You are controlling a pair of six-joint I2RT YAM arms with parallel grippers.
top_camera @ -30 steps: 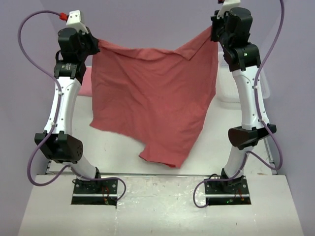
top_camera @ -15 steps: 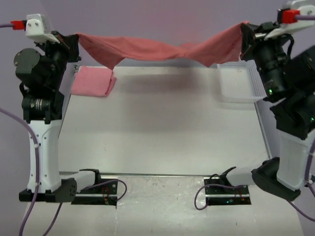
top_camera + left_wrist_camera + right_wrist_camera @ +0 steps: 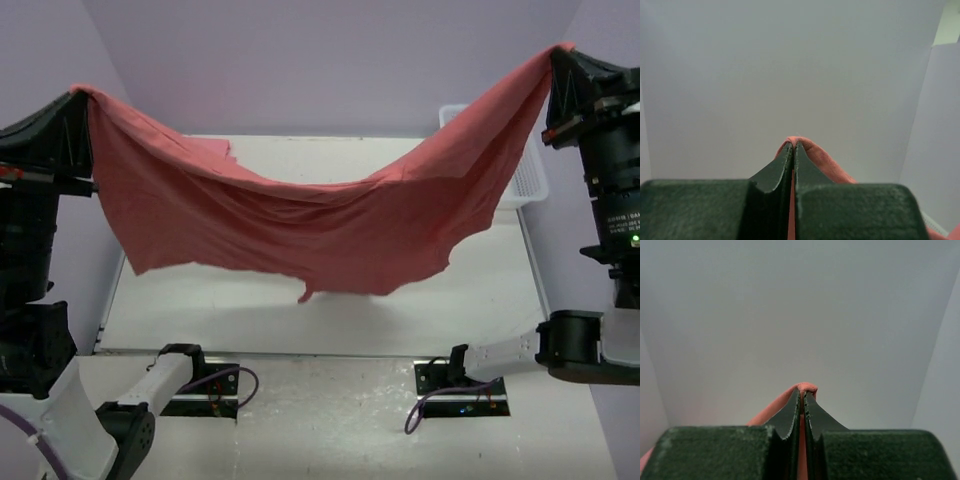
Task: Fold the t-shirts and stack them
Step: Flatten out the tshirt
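Observation:
The brick-red t-shirt hangs spread in the air between both arms, sagging in the middle above the table. My left gripper is shut on its left corner, high at the far left. My right gripper is shut on its right corner, high at the far right. In the left wrist view the shut left gripper pinches a red fold. In the right wrist view the shut right gripper pinches red cloth. The pink t-shirt is hidden behind the hanging shirt.
The white lattice basket stands at the table's back right, partly behind the shirt. The white table lies below. Lilac walls close in the back and sides.
Both arms have swung up and toward the camera, and the shirt, stretched into a narrow band half a second ago, now hangs as a wide sagging sheet that covers the folded pink shirt.

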